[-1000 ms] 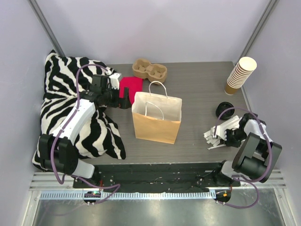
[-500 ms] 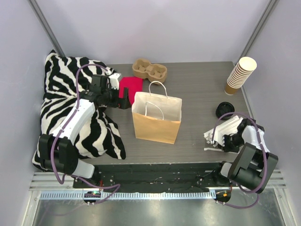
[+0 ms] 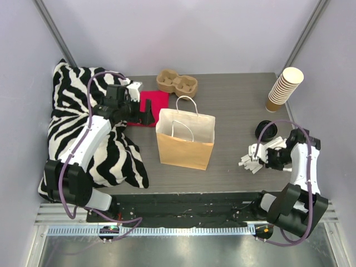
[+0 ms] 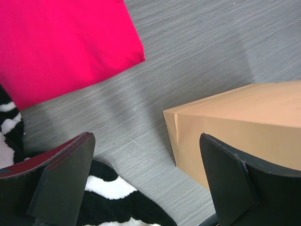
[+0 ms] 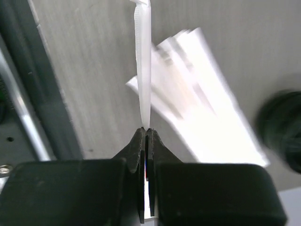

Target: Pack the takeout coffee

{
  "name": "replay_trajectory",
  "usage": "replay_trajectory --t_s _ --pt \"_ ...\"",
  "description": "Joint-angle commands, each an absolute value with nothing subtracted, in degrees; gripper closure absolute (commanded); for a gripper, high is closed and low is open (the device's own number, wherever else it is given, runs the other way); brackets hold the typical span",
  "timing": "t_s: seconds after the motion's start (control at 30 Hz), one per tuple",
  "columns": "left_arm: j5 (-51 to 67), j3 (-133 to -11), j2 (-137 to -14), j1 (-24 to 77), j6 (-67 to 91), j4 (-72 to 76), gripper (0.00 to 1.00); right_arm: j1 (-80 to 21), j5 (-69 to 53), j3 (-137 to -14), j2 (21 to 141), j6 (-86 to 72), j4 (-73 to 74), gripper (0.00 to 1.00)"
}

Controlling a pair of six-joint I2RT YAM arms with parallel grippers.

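A stack of black cup lids lies on the gray worktop [image 3: 233, 111] at the right of the top view. From above no cup shows under it. It is well apart from the brown paper bag [image 3: 186, 146], which stands upright and open in the middle.

The right pincer [image 3: 260, 157] is just below the lids. Its two fingers are pressed together on a thin white paper slip [image 5: 143, 70], seen edge on. More white wrapped straws lie under it, blurred.

The left pincer [image 3: 146, 118] is spread wide with nothing in it. It hangs between the red cloth [image 3: 156, 100] and the bag's left side, near a zebra cloth [image 3: 72, 122].
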State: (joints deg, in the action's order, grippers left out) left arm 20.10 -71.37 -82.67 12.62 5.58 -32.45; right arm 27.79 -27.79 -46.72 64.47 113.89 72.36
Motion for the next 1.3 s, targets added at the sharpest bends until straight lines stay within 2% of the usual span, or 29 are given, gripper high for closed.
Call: replay_trajectory --t_s 0.0,0.03,0.1,0.13,0.27,0.37,0.5,0.7,0.8,1.07,1.27 --pt "20.57 -75.14 -80.16 12.22 5.54 -31.55 0.01 21.03 -37.96 -58.06 63.37 129.86 70.77 0.99" --pt "20.22 -75.67 -80.24 12.22 5.45 -31.64 0.01 18.92 -38.32 -59.75 63.80 117.37 67.88 0.99" --pt "20.04 -77.33 -80.85 11.78 5.54 -31.81 0.00 12.41 -37.45 -65.26 65.03 105.35 57.52 0.99" --pt "19.69 -78.13 -81.21 11.60 5.71 -31.99 0.00 10.48 -36.57 -67.39 66.87 93.02 54.44 0.99" --pt "23.61 -83.57 -83.84 6.53 8.86 -33.22 0.00 4.32 -32.53 -78.55 71.79 69.96 42.23 0.99" --pt "32.39 -88.23 -86.04 1.52 13.86 -31.21 0.00 0.54 -28.66 -84.71 73.38 58.15 35.28 0.99" --pt "38.48 -94.46 -87.71 0.26 17.84 -27.78 0.00 -4.64 -24.53 -97.77 77.50 45.14 32.34 0.99" --pt "40.78 -98.17 -89.82 0.26 22.67 -23.47 0.00 -11.33 -26.45 -116.85 84.36 30.88 39.72 0.99" --pt "40.52 -97.47 -89.48 0.26 22.94 -23.38 0.00 -15.63 -28.56 -121.01 85.16 24.89 40.96 0.99" --pt "40.08 -95.27 -86.84 0.26 23.47 -21.97 0.00 -25.74 -35.93 -120.50 85.08 14.07 38.15 0.99" --pt "39.29 -92.56 -84.29 0.26 23.29 -22.24 0.00 -31.19 -37.18 -109.00 81.83 16.25 32.96 0.99"
